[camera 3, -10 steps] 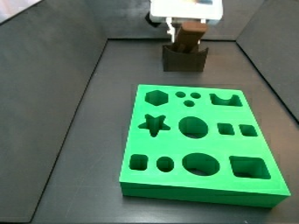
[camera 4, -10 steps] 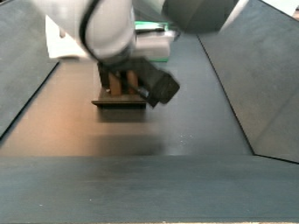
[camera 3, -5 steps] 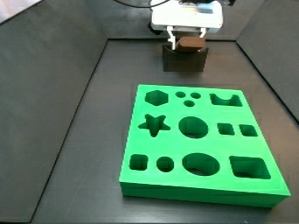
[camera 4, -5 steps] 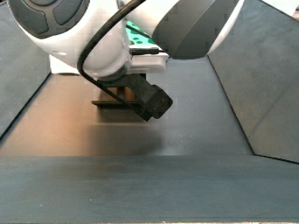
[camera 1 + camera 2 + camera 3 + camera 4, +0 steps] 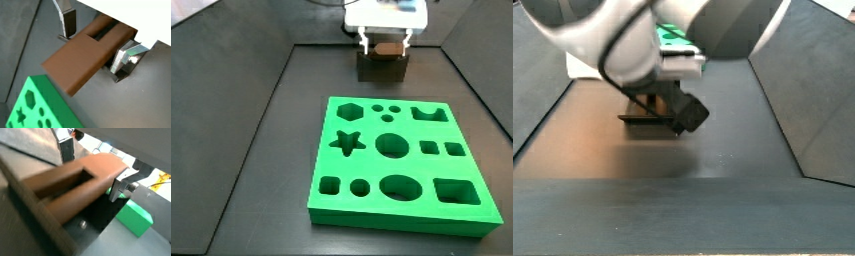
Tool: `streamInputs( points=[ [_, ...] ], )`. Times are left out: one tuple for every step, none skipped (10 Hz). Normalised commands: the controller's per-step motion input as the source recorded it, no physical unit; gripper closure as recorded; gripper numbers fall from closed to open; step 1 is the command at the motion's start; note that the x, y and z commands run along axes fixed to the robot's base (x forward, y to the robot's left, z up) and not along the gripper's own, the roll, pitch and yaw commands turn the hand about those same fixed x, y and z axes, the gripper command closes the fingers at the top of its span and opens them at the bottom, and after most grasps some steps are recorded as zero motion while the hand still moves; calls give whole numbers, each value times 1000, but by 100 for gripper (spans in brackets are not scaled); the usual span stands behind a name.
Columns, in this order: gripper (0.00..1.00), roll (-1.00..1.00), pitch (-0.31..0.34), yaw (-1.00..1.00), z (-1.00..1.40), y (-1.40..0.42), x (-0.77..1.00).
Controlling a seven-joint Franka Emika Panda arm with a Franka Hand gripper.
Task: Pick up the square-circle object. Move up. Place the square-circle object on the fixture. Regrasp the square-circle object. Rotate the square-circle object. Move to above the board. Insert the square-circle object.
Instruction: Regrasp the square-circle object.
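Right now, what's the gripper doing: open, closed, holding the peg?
Gripper: over the fixture, fingers straddling the square-circle object; it is open.

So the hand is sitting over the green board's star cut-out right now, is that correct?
Not quite: the hand is over the fixture, beyond the far edge of the board, not over its star cut-out; a side view shows it.

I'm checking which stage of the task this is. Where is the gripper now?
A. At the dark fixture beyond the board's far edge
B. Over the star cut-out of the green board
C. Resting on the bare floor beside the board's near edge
A: in a side view the gripper hangs right at the fixture, beyond the far edge of the board, with no cut-out beneath it.
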Motion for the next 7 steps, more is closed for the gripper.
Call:
streamInputs(
  points=[
    [0,75,-35,44,1000,-3,-31],
    [0,79,-21,52,1000,-7,-36],
    [0,80,15,56,1000,-4,-40],
    [0,72,38,52,947,-1,-41],
    [0,61,68,38,710,1,-38],
    [0,57,81,31,596,3,-33],
    [0,49,98,11,358,5,-26]
  ],
)
